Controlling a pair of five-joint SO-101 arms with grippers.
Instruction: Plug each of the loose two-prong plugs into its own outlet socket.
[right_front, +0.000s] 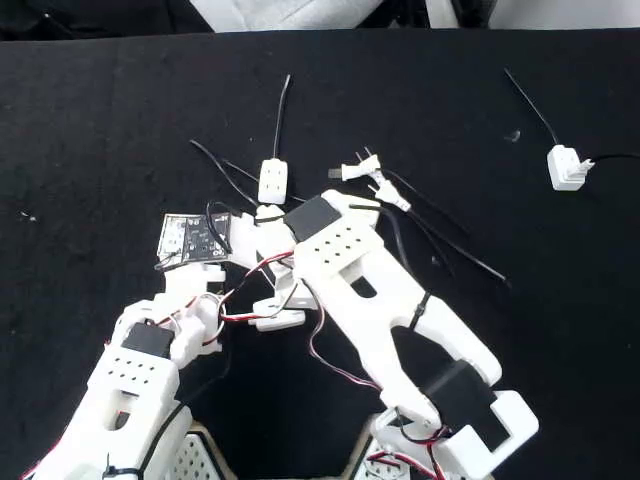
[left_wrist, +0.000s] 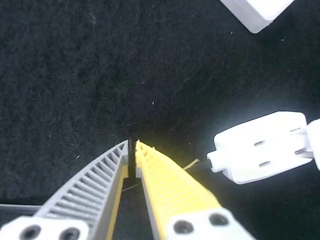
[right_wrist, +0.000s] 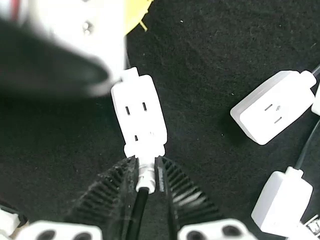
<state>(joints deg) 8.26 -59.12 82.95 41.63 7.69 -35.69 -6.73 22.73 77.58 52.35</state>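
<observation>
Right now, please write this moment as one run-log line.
right gripper: shut on plug at outlet socket | left gripper: shut, near socket, not touching | other loose plugs: not inserted

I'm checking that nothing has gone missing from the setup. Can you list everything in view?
table: one, black, under everything.
outlet sockets: several, white, mid-table.
held plug: one, white with a black cord, at one of those sockets.
loose plugs: two, white, two-pronged, close together right of the sockets.
another socket: one, white, far right; a plug seems already seated in it.
other cords: several, thin, black, trailing across the table.
small boards: two, one white, one dark, left of the sockets.
left gripper: one, grey and yellow fingers, shut, beside a socket.
right gripper: one, black fingers, shut on the held plug.
arms: two, white, near edge.
</observation>
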